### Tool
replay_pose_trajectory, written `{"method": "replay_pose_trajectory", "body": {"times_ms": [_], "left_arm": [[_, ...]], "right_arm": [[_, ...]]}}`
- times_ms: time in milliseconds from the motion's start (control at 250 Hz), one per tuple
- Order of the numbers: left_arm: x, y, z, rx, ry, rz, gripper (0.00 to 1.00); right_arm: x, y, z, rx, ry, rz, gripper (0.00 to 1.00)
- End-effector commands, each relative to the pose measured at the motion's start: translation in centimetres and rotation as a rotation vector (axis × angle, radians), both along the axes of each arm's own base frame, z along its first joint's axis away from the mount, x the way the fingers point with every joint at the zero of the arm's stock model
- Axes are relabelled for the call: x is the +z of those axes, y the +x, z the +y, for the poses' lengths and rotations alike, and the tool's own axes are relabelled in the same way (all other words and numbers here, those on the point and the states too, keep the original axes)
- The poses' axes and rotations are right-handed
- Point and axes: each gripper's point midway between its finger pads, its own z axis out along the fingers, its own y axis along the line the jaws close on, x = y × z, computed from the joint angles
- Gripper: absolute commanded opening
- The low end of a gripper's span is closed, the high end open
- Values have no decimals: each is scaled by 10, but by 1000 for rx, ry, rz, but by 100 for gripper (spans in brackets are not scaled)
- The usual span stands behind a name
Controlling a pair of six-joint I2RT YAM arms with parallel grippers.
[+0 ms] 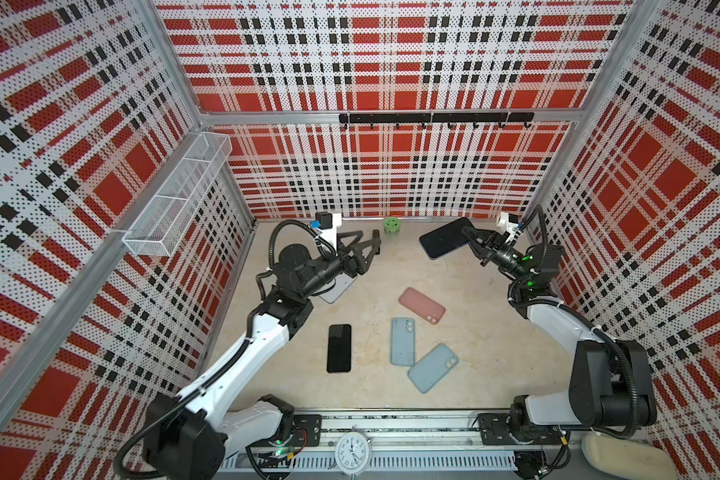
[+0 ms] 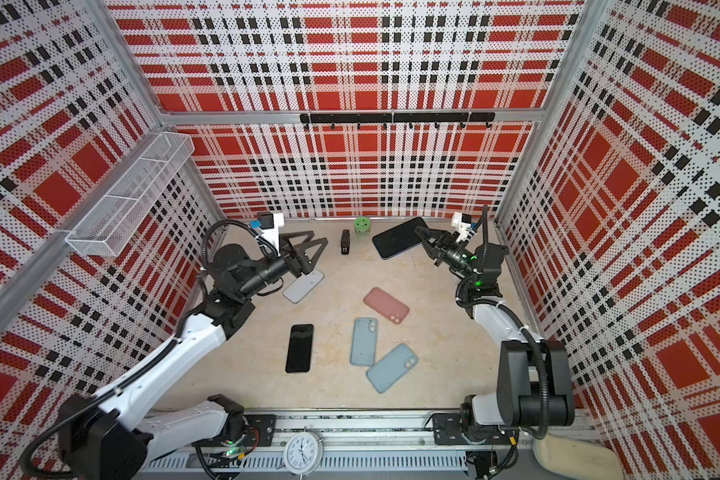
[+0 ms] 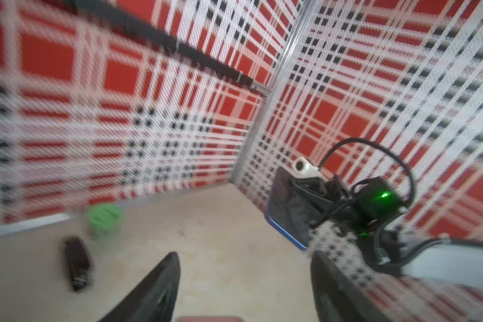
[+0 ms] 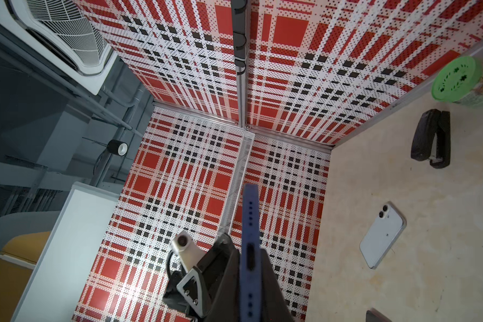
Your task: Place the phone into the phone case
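My right gripper (image 1: 472, 240) is shut on a blue-edged phone (image 1: 445, 237), held tilted above the table's back right. The right wrist view shows that phone (image 4: 250, 212) edge-on between the fingers of the gripper (image 4: 248, 251). My left gripper (image 1: 377, 243) hangs open at the back left with nothing in it; its wrist view shows only table between the gripper's (image 3: 244, 255) fingers. A pink phone case (image 1: 422, 304) and two light blue cases (image 1: 403, 341) (image 1: 432, 368) lie flat mid-table.
A black phone (image 1: 339, 348) lies front left. A pale phone (image 2: 304, 284) lies face down under my left arm. A green tub (image 1: 390, 227) and a black stapler (image 2: 345, 242) stand by the back wall. A clock (image 1: 352, 453) sits at the front rail.
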Motion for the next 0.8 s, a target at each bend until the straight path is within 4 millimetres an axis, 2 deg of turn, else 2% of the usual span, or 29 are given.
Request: {"method": "replay_pose_trajectory", "body": {"times_ms": [0,164,308,512,796], "left_arm": [[-6,-34,-39,-372,-338,339,77],[7,-43,-78,-545,-505,357,79],[-5,-38,-103,-551,-512,378,79],[-6,-38,-116,-554,-515,374,79],[-23,-20,-125,-477,-518,398,63]], "right_arm": [[30,-9,0,-19,23,-166,0],[23,-8,12,-19,-14,-162,0],[22,-11,14,-36,-51,-159,0],[21,-16,12,-67,-104,-148,0],[23,-22,19,-40,-78,-149,0]]}}
